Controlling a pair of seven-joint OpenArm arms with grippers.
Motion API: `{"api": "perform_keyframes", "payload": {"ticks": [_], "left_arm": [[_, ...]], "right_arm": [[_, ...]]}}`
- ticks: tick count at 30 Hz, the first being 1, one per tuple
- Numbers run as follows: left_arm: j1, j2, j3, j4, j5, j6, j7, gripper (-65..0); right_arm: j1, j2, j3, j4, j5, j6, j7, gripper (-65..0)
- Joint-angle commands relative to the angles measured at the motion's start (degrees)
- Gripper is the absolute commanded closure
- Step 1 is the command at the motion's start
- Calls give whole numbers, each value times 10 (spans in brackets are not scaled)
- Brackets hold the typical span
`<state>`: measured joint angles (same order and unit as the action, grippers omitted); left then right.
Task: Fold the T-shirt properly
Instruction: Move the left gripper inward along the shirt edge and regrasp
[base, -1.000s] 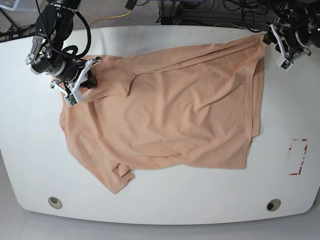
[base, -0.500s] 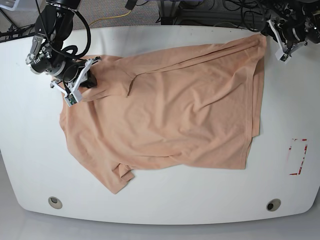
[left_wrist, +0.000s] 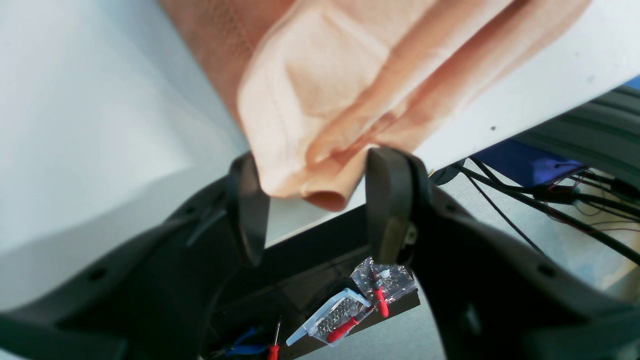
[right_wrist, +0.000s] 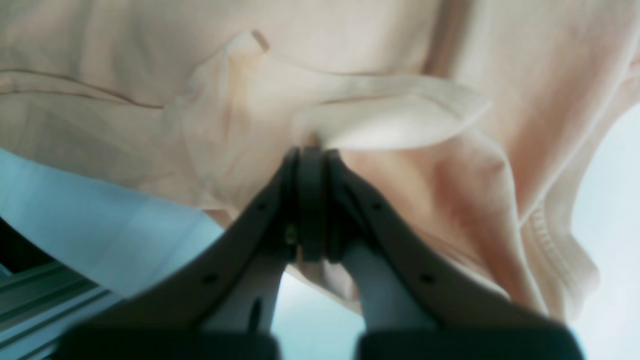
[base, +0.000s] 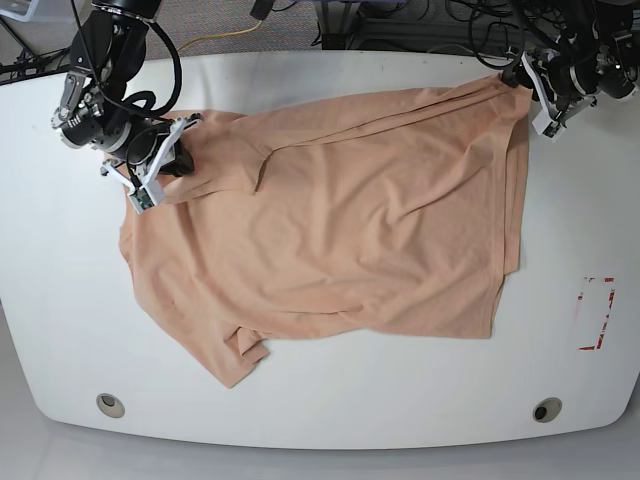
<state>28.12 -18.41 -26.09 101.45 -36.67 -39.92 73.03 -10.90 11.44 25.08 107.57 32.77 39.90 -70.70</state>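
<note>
Now, with your right gripper (right_wrist: 311, 165) pinching the shirt (base: 340, 220), close the spread left gripper (left_wrist: 312, 200) squarely on its corner.

The T-shirt (base: 330, 220) covers the centre and upper part of the white table (base: 320, 410). Bare table runs along the bottom edge, the left side and the right side of the frame. Obstacles: red tape marks (base: 597, 313) at right, two round holes (base: 110, 404) near the lower corners.
</note>
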Motion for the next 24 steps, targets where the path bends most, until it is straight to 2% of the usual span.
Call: {"api": "perform_keyframes", "payload": {"ticks": [1, 7, 17, 21, 22, 24], "left_arm": [[4, -4, -1, 2, 1, -1, 4, -281], [4, -3, -2, 1, 2, -1, 2, -233], [-20, 30, -3, 1, 2, -1, 2, -222], [-20, 44, -3, 4, 2, -1, 2, -46], [-20, 47, -3, 5, 2, -1, 2, -17], [-20, 50, -6, 6, 2, -1, 1, -10]], "right_arm": [[5, 6, 3, 10, 8, 1, 11, 0], [5, 6, 3, 10, 8, 1, 11, 0], [5, 6, 3, 10, 8, 1, 11, 0], [5, 6, 3, 10, 8, 1, 11, 0], [5, 6, 3, 10, 8, 1, 11, 0], [5, 6, 3, 10, 8, 1, 11, 0]]}}
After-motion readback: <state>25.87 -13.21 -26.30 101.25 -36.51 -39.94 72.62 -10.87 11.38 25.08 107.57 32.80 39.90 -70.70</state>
